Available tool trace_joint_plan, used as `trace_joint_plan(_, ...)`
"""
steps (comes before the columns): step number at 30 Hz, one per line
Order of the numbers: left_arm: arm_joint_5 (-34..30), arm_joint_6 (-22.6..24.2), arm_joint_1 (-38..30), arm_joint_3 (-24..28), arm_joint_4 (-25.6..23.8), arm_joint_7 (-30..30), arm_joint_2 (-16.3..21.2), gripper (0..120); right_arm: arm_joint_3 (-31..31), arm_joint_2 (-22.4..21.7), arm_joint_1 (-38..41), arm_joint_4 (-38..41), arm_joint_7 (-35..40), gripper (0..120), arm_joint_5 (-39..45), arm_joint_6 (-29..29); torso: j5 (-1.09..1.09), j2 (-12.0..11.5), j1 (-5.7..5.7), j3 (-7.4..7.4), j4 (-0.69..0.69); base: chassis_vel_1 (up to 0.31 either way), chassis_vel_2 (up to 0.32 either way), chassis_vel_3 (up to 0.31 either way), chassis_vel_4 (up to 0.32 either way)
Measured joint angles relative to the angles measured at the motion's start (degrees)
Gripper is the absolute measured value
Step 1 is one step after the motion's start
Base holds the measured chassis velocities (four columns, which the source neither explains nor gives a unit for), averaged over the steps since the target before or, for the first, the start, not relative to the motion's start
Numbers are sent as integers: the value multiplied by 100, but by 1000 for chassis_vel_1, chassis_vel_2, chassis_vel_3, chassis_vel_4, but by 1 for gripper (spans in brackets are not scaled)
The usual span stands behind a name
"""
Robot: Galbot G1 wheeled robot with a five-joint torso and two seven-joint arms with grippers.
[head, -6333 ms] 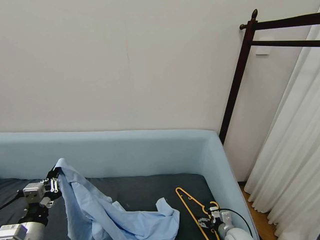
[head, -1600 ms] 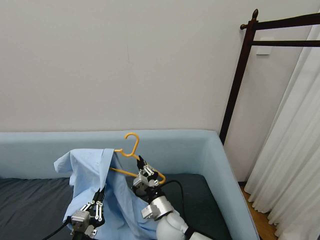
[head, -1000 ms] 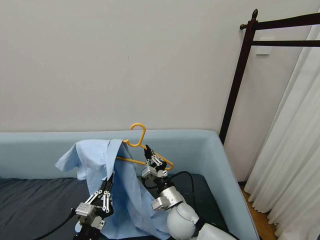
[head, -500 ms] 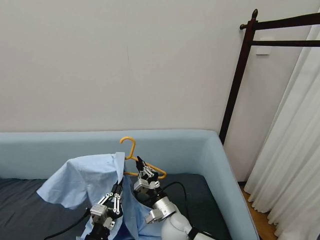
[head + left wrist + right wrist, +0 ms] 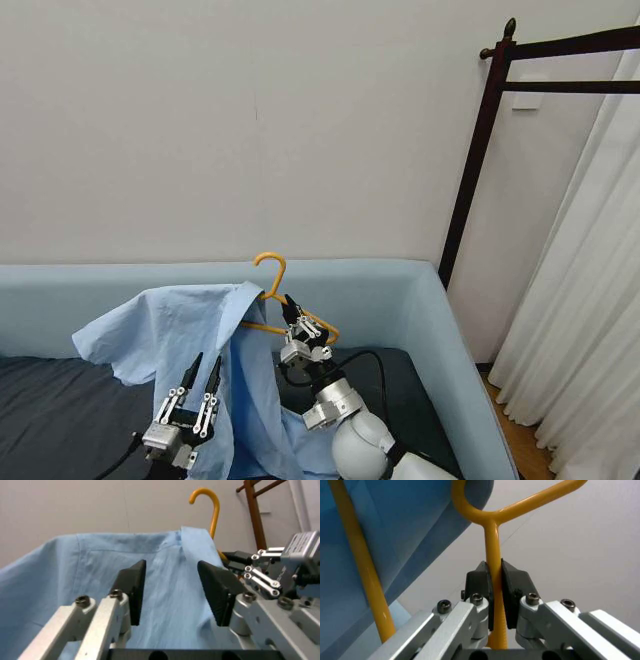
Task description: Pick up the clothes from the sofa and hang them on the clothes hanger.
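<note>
Shirt draped over orange hanger, up above sofa. Left gripper just in front of shirt, fingers wide, holding nothing. Right gripper pinches hanger bar, hook up. Clothes rack well off right.

Crumpled light blue shirt, draped collar-first over one arm of a yellow hanger, hook upright, held aloft above the dark seat of the pale blue sofa, before its backrest

Left claw is held upright, fingers spread apart. Right claw is held just beside it, angled upward, fingers pressed together.
</note>
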Motion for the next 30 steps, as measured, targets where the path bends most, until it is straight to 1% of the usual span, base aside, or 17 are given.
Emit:
trace_joint_plan(1, 0, 0, 0, 0, 0, 0, 0, 52, 0, 0, 0, 0, 0, 4, 0, 0, 0, 0, 0, 0, 0, 0, 0, 0, 0)
trace_joint_plan(6, -1379, 108, 289, -751, -521, 702, 1050, 75, 68, 25, -84, -244, 12, 4, -266, 353, 0, 0, 0, 0, 1, 0, 0, 0, 0)
trace_joint_plan(7, -1379, 108, 289, -751, -521, 702, 1050, 75, 68, 25, -84, -244, 12, 4, -266, 353, 0, 0, 0, 0, 1, 0, 0, 0, 0)
trace_joint_plan(9, -1993, 314, 317, -1053, -664, 1025, 1619, 84, 87, 65, -128, -325, 22, 4, -456, 489, 0, 0, 0, 0, 2, 0, 0, 0, 0)
trace_joint_plan(10, -2463, 481, 308, -1256, -684, 1159, 2084, 90, 115, 96, -189, -356, 23, 4, -621, 576, 0, 0, 0, 0, 2, 0, 0, 0, 0)
trace_joint_plan(11, -2694, 550, 289, -1352, -654, 1234, 2326, 92, 135, 118, -225, -359, 22, 4, -693, 602, 0, 0, 0, 0, 0, 0, 0, 0, 0)
trace_joint_plan(12, -2694, 550, 289, -1352, -654, 1234, 2326, 92, 135, 118, -225, -359, 22, 4, -693, 602, 0, 0, 0, 0, 0, 0, 0, 0, 0)
trace_joint_plan(13, -3036, 654, 251, -1497, -538, 1349, 2704, 97, 175, 152, -281, -361, 20, 4, -828, 649, -1, 0, 0, 0, 0, 0, 0, 0, 0)
trace_joint_plan(15, -3424, 743, 170, -1628, -314, 1529, 3261, 99, 262, 208, -367, -383, 12, 4, -1056, 773, -2, 0, 0, 0, 1, 0, 0, 0, 0)
trace_joint_plan(16, -3691, 804, 77, -1681, -109, 1711, 3706, 100, 345, 254, -443, -406, 3, 4, -1269, 883, 0, 0, 0, 0, -1, 0, 0, 0, 0)
trace_joint_plan(17, -3691, 804, 77, -1681, -109, 1711, 3706, 100, 345, 254, -443, -406, 3, 4, -1269, 883, 0, 0, 0, 0, -1, 0, 0, 0, 0)
trace_joint_plan(18, -3927, 862, -14, -1700, 105, 1904, 4112, 100, 413, 277, -504, -426, -1, 4, -1433, 956, 0, 0, 0, 0, -1, 0, 0, 0, 0)
trace_joint_plan(21, -4348, 1040, -220, -1701, 615, 2515, 4871, 100, 530, 284, -599, -474, -2, 4, -1618, 1029, 0, 0, 0, 1, -2, 0, 0, 0, 0)
trace_joint_plan(22, -4348, 1040, -220, -1701, 615, 2515, 4871, 100, 530, 284, -599, -474, -2, 4, -1618, 1029, 0, 0, 0, 1, -2, 0, 0, 0, 0)
trace_joint_plan(26, -4623, 1454, -646, -1554, 1464, 3705, 5703, 100, 694, 330, -623, -541, -3, 4, -1854, 1136, 1, 0, 0, 1, -2, 0, 0, 0, 0)
trace_joint_plan(28, -4626, 1555, -746, -1505, 1614, 3913, 5826, 100, 716, 347, -623, -548, -3, 4, -1879, 1155, 0, 0, 1, 1, -1, 0, 0, 0, 0)
trace_joint_plan(30, -4589, 1811, -985, -1400, 2011, 4375, 6093, 100, 742, 373, -622, -558, -3, 4, -1910, 1199, 1, 0, 1, 1, 0, 0, 0, 0, 0)
